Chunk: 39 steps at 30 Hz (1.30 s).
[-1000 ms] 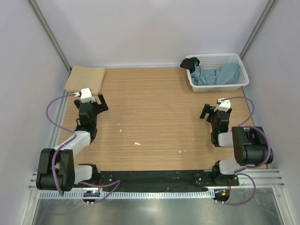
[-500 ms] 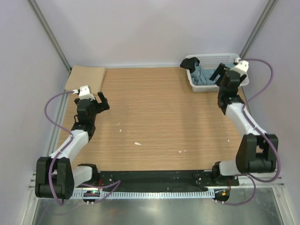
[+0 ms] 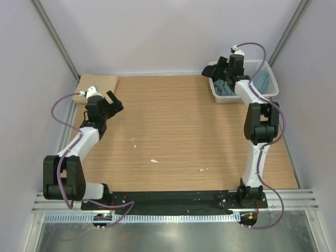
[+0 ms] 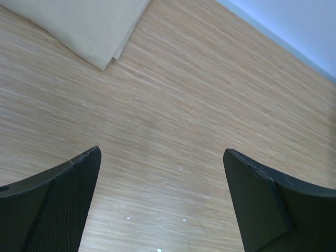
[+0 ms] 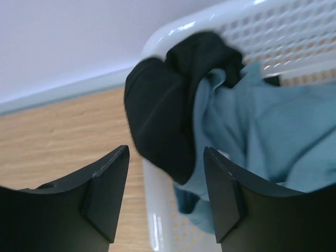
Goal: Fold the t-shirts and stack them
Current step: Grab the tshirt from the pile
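Tan t-shirt [image 3: 96,86] is lying folded flat in the upper left corner of the worktop [image 3: 173,131]. I am reading it as the start of the stack, so it wants leaving alone.

Step in hand, as I judge it: fetching the next shirt from the upper right. The black t-shirt [image 5: 163,105] is hanging over the left rim of the white basket [image 5: 252,21], with blue-grey t-shirts [image 5: 273,121] bunched behind it. The pinch is best taken on the thick black fold above the rim, catching neither lattice nor blue cloth. A straight upward lift should keep the basket from dragging.

Left hand [image 3: 107,105] is hovering over bare wood just beside the tan shirt, spread fully wide and holding nothing. Right hand [image 5: 165,194] is standing partly open, its fingers [image 5: 107,194] lining up either side of the black fold. Nothing is clamped yet.
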Tool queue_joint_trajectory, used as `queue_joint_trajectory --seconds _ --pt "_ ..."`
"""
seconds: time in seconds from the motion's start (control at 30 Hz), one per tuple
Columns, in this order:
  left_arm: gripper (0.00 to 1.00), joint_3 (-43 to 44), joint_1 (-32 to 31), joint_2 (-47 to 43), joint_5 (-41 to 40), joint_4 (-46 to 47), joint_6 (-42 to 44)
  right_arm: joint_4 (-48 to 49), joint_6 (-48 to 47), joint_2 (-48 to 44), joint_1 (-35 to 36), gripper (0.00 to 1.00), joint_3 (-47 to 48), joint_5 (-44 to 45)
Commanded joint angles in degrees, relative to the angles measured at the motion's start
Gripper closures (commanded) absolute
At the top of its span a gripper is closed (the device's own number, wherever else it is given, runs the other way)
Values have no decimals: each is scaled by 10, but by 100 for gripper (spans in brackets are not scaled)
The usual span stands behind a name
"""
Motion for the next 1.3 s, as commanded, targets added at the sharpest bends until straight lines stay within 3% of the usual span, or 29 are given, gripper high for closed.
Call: queue_joint_trajectory --seconds 0.0,0.2,0.6,0.67,0.7,0.8,0.83,1.07,1.27 --pt "2 55 17 50 83 -62 -27 -25 3 0 23 37 37 -27" --pt "21 81 20 85 150 -68 -27 -10 -20 19 43 46 38 13" --pt "33 85 20 88 179 -65 -34 -56 -31 94 46 49 134 59" --pt "35 84 20 87 182 -65 -36 -55 -33 101 47 59 140 59" --pt "38 85 20 87 184 -65 -39 -58 -33 104 47 69 145 64" --pt "47 86 20 89 192 -67 -46 -59 -36 102 48 88 167 100" --pt "48 86 20 87 195 -67 -49 -59 -39 101 47 92 176 120" --pt "49 80 19 82 231 -53 -99 -68 -72 77 46 99 329 174" --pt "53 43 15 47 259 -27 -128 -21 -92 8 47 99 348 197"
